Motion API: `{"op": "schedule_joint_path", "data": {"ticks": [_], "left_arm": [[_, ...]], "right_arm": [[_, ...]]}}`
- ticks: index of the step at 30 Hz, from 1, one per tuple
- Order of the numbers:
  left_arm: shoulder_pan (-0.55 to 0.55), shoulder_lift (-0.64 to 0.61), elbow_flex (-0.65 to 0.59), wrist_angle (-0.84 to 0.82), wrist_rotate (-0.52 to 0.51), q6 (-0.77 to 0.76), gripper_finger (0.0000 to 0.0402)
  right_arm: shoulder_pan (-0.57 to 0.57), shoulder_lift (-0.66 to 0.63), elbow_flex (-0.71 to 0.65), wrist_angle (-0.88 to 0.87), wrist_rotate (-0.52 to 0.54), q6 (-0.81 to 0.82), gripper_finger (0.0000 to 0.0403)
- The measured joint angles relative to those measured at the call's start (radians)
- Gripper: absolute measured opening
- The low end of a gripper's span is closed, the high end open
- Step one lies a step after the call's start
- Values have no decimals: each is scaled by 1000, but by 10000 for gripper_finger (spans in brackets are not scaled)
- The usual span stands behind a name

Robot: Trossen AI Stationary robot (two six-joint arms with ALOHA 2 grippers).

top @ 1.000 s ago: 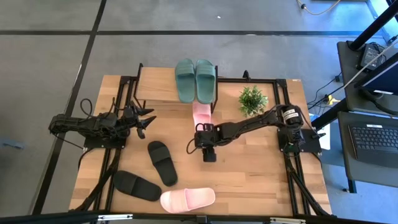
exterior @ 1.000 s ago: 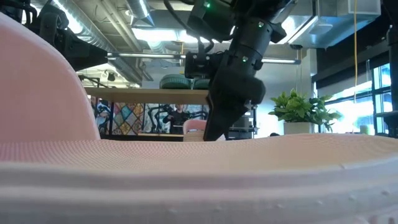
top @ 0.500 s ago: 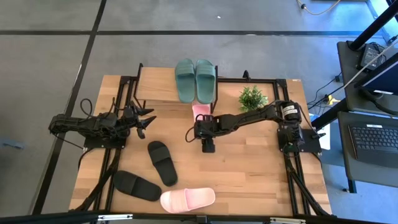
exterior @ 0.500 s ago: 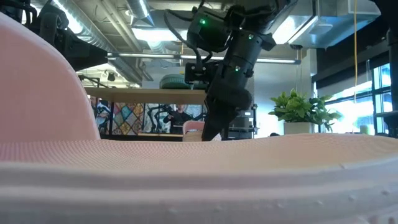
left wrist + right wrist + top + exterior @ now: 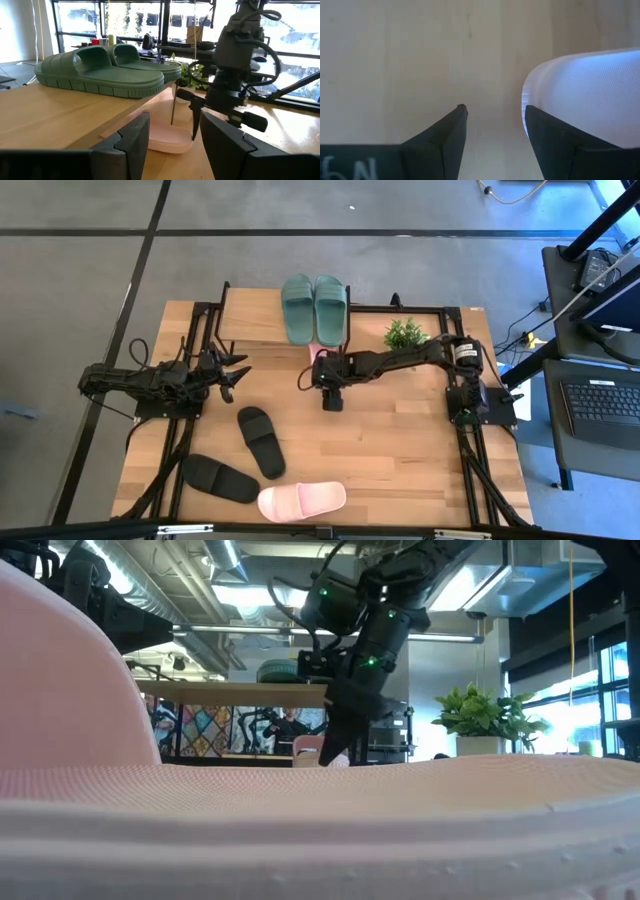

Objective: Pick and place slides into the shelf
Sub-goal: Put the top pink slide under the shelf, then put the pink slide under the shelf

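Two dark green slides (image 5: 315,307) lie side by side on the shelf's light top board (image 5: 255,320). One pale pink slide (image 5: 165,138) lies on the table, mostly under that board; only its near end (image 5: 320,353) shows from above. My right gripper (image 5: 325,370) stands open at that end, fingers pointing down. The second pink slide (image 5: 302,500) and two black slides (image 5: 261,441) (image 5: 220,478) lie flat near the table's near edge. My left gripper (image 5: 238,372) waits open, left of the shelf. My right gripper meets the pink slide at its rounded near end (image 5: 532,100). The outer side of one finger (image 5: 552,137) lies against that end, the other finger stands clear over bare table. The fingers come from above, pointing down. The slide lies flat on the table.
A small potted plant (image 5: 405,336) stands right of the shelf, close to my right arm. The shelf's thin black frame post (image 5: 173,102) stands beside the pink slide. In the low view the near pink slide (image 5: 300,820) fills the foreground. Bare tabletop (image 5: 400,450) lies on the near right.
My right gripper has moved toward the table's far edge, up to the shelf, staying open. The pink slide has slid along the table ahead of it, farther under the top board; less of its near end shows from above than a second ago.
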Motion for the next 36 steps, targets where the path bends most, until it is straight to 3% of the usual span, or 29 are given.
{"op": "schedule_joint_path", "data": {"ticks": [14, 22, 26, 30, 36], "left_arm": [[0, 0, 0, 0, 0, 0, 169], [0, 0, 0, 0, 0, 0, 169], [0, 0, 0, 0, 0, 0, 169], [0, 0, 0, 0, 0, 0, 169], [0, 0, 0, 0, 0, 1, 169]], "right_arm": [[-51, 0, 0, 34, -4, -23, 202], [29, -4, 25, 23, 2, -20, 202], [86, -4, 100, -95, 20, -15, 202], [174, -4, 198, -320, 150, 39, 202], [320, -6, 285, -564, 163, 109, 202]]}}
